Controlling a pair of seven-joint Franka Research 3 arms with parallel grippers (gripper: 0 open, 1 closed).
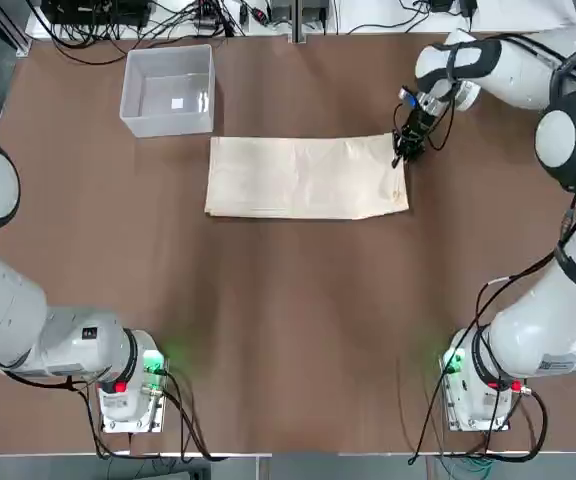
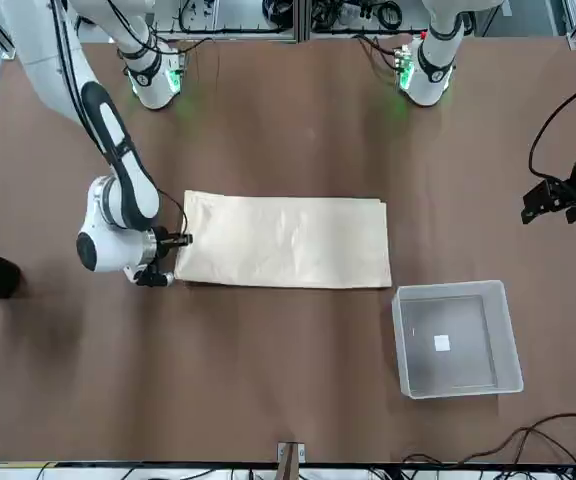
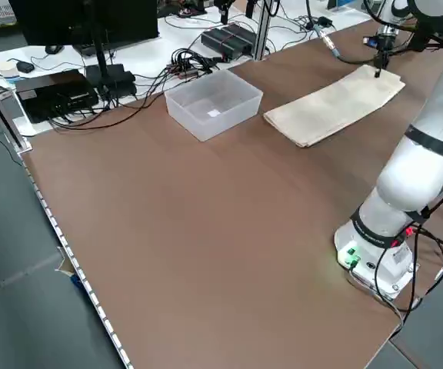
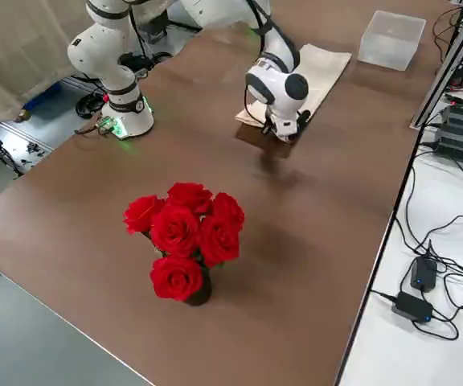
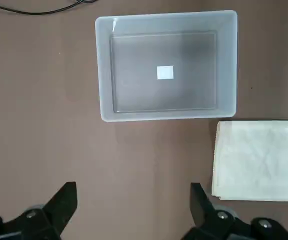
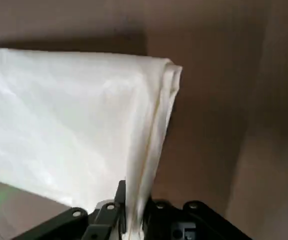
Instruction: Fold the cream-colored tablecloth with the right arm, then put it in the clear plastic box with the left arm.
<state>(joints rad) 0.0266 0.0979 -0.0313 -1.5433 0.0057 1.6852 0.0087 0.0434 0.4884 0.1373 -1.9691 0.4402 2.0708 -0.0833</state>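
Note:
The cream-colored tablecloth (image 1: 303,177) lies as a flat layered rectangle in the far half of the table, also seen in the front view (image 2: 283,240). My right gripper (image 1: 400,158) is down at the middle of its right end, shut on the cloth's layered edge (image 6: 154,125), which runs in between the fingers (image 6: 106,217). The clear plastic box (image 1: 168,123) stands just beyond the cloth's left end, holding only a small white label. My left gripper (image 5: 134,192) hangs open, well above the table on its left side, looking down on the box (image 5: 104,70) and the cloth's left end (image 5: 261,160).
A vase of red roses (image 4: 185,237) stands on the table out to the right side. Cables and electronics (image 3: 91,84) lie beyond the far table edge. Both arm bases (image 1: 128,385) sit at the near edge.

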